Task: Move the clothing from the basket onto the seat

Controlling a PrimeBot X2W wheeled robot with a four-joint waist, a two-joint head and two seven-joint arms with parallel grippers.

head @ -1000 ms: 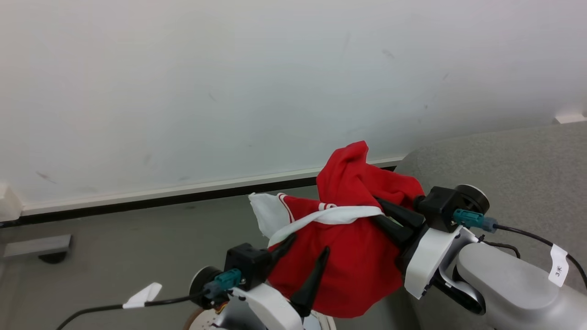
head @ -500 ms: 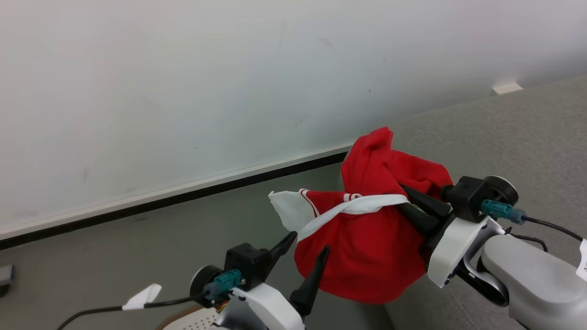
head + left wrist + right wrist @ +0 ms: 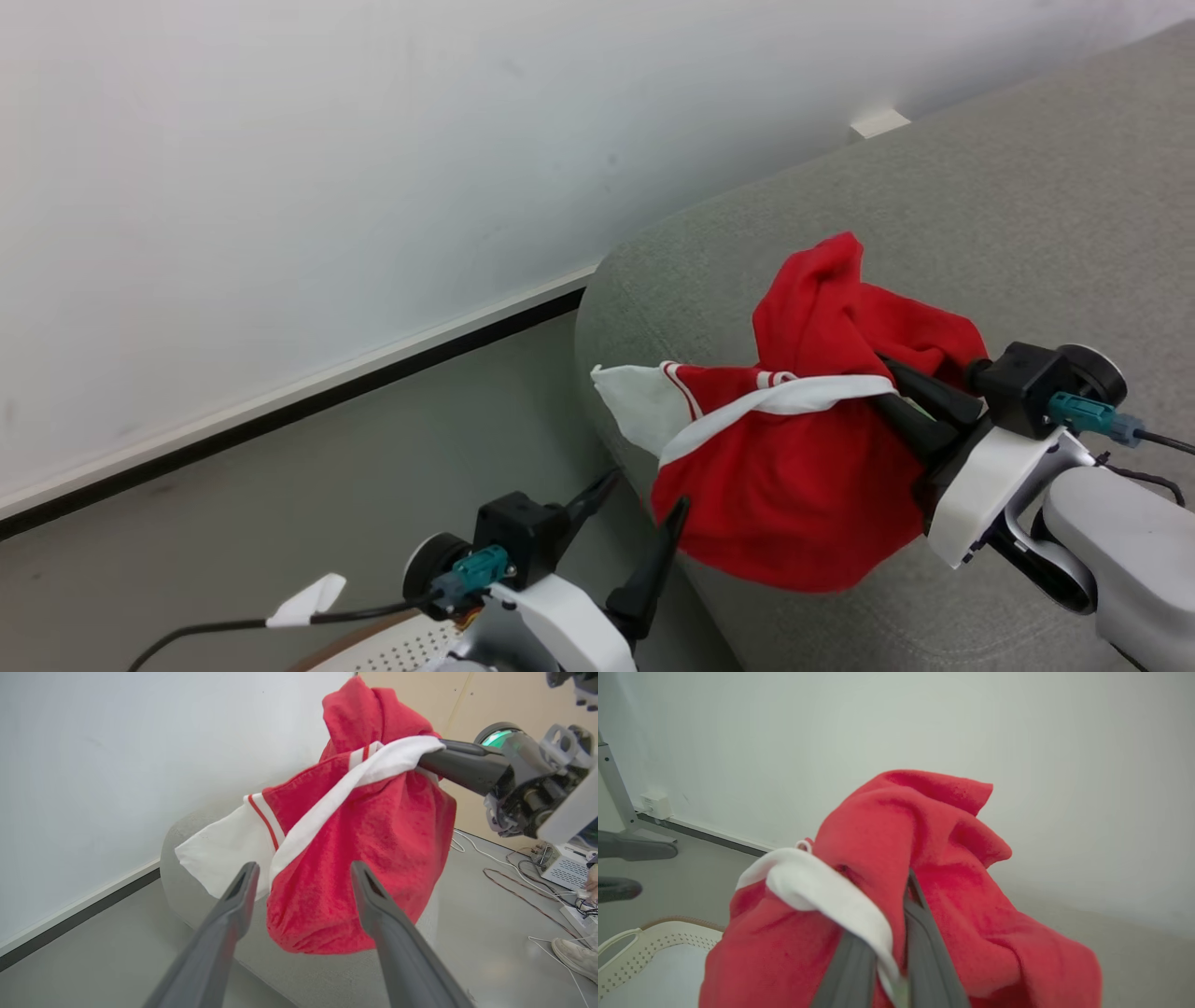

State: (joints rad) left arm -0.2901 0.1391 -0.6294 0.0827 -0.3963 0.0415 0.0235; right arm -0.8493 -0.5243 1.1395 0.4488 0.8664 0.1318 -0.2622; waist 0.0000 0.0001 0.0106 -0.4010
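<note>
My right pincer [image 3: 898,392] clamps the clothing [image 3: 794,485] by its bunched top so it hangs over the seat [image 3: 934,205], while my left pincer [image 3: 651,487] stays out of it, spread apart and empty.

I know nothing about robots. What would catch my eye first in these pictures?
The bright red clothing with white bands hangs bunched from the right hand, pinched shut on it, over the rounded end of the big grey seat. Lower left, the left hand stands open, holding nothing. A corner of the perforated cream basket peeks in at the bottom.
</note>
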